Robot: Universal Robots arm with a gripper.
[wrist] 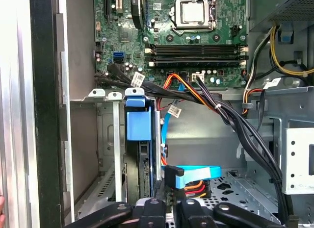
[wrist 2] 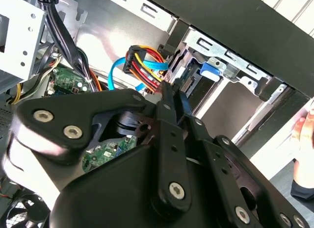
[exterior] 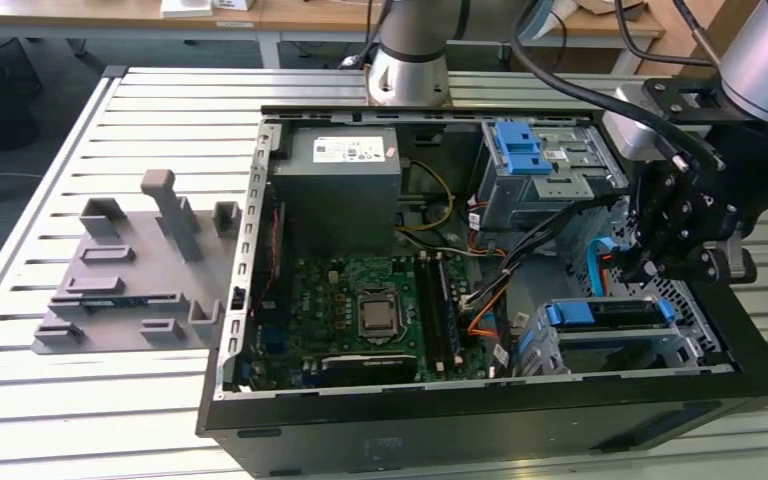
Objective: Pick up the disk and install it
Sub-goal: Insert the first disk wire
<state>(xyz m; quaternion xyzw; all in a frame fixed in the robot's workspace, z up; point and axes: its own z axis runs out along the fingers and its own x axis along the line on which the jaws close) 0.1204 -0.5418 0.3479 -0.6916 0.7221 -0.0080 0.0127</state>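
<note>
The disk [exterior: 604, 313] sits in the lower drive bay of the open computer case [exterior: 491, 400], its blue carrier facing out. In the first wrist view the disk [wrist: 139, 125] stands edge-on in the metal bay, blue tab toward the motherboard. It also shows in the second wrist view as a blue tab [wrist 2: 211, 71] inside the bay. My gripper [exterior: 648, 272] hangs inside the case just beside the disk's end, with its fingers drawn together [wrist 2: 172, 93] and nothing visibly between them. A blue flat cable with a black plug [wrist: 174, 176] lies right by the gripper [wrist: 170, 203].
A grey power-supply box [exterior: 344, 170] and a blue-latched drive cage [exterior: 544, 160] fill the case's far side, with the motherboard [exterior: 371, 310] in front of the power supply. Black and coloured cable bundles [wrist: 221, 110] cross near the bay. A grey fixture [exterior: 131, 270] stands at the exterior view's left. A person's hand [wrist 2: 304, 135] is beside the case.
</note>
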